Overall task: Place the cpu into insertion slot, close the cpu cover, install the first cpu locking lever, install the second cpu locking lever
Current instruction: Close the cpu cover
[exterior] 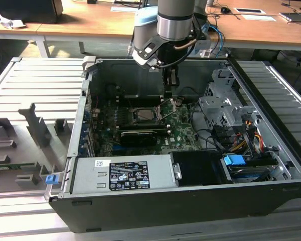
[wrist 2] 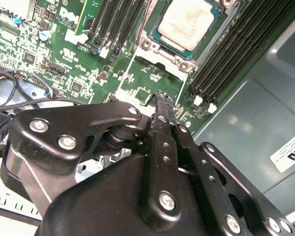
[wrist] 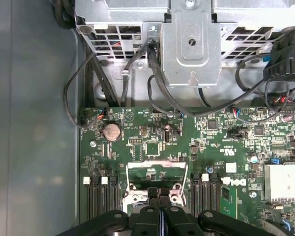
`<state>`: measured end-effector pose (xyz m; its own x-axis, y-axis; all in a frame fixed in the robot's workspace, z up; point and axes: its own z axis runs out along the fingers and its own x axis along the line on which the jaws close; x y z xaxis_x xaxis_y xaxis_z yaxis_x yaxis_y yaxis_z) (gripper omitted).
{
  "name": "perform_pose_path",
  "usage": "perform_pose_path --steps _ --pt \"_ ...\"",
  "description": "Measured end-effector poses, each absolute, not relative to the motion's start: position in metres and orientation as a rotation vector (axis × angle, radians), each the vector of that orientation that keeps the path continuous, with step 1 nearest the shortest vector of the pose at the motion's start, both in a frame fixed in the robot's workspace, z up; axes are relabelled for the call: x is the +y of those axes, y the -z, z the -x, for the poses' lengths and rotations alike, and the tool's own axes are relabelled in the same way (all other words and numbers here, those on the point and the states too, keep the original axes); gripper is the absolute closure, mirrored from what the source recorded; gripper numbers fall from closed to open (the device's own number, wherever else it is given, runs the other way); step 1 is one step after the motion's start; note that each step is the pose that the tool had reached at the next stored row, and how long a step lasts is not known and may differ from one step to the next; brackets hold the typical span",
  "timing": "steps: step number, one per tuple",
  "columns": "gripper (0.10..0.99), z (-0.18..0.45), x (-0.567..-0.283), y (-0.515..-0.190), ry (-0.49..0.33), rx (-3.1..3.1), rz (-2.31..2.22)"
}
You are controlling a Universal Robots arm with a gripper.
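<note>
The claw is pinched narrow, its fingers pressed together and holding nothing, and it hangs low inside the computer case, just beside the upper edge of the cpu cover. That cover stands raised on its hinge, and the green board shows through its window. Beyond it the cpu lies flat in the insertion slot, pale top upward. So step 1 of 4 looks done; the cover is not closed, and by my judgement the 2 locking levers remain unlatched.
</note>
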<state>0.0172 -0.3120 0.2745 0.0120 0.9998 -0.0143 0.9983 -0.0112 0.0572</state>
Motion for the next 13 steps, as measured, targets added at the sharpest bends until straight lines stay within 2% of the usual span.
perform_pose_path --steps 13 --pt "0.980 -0.040 -0.312 -0.262 -0.046 2.173 -2.198"
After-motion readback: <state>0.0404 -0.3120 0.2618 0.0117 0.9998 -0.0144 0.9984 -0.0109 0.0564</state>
